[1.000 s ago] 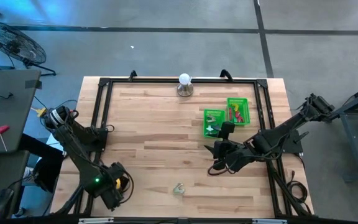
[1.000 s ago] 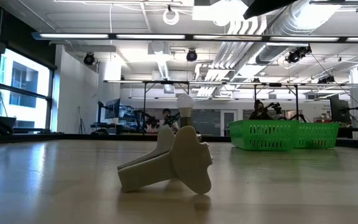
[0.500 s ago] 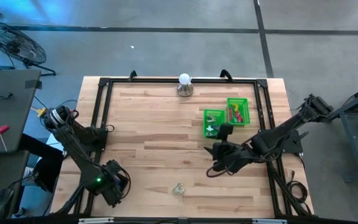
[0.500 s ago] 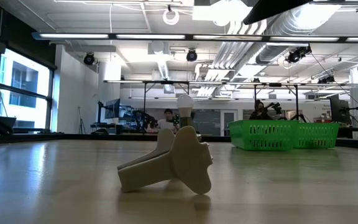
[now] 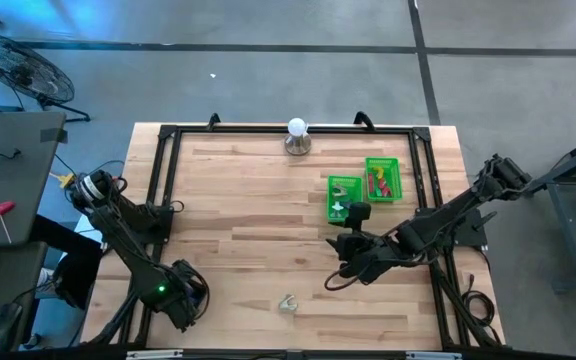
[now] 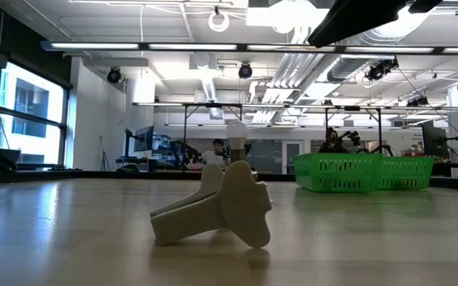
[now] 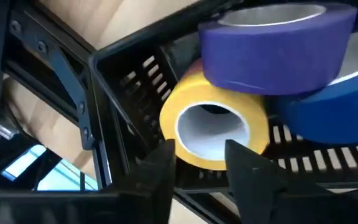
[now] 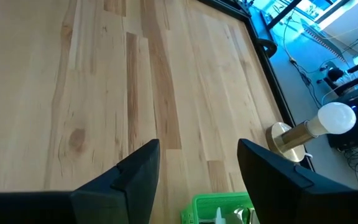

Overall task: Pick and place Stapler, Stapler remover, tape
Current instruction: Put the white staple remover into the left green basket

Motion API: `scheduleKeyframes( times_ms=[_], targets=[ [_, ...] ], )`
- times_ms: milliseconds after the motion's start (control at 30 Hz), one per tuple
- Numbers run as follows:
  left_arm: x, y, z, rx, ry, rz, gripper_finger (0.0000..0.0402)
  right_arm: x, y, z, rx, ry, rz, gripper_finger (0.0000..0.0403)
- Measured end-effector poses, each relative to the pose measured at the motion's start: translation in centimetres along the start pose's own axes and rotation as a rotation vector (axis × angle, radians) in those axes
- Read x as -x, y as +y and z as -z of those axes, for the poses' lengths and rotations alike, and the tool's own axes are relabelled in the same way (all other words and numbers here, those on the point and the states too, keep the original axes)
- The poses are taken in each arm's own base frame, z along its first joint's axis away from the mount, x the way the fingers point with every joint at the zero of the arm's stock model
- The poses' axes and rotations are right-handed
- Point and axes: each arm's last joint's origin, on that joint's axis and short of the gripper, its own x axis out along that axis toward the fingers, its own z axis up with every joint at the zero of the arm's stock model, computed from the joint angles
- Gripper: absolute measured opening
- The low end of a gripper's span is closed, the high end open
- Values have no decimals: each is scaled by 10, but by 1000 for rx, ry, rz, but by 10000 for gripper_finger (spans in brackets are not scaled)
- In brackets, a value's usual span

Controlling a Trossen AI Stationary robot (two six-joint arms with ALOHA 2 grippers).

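Only the left wrist view shows the left gripper (image 7: 199, 163) parted around the yellow ring-shaped tape roll (image 7: 215, 126); the right gripper (image 8: 197, 165) stands apart, empty.

No lettering, label, brand, number or sign could be read anywhere in these views.
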Motion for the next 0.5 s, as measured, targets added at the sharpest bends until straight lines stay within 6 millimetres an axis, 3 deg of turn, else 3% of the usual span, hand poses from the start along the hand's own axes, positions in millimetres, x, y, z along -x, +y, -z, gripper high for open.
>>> scheduleKeyframes(
  times_ms=[267, 500],
  targets=[
    [3, 0, 3, 5, 60, -11, 172, 0, 0, 0, 1, 0, 1, 206],
    [35, -11, 5, -22, -167, 101, 172, 0, 0, 0, 14, 2, -13, 206]
  ],
)
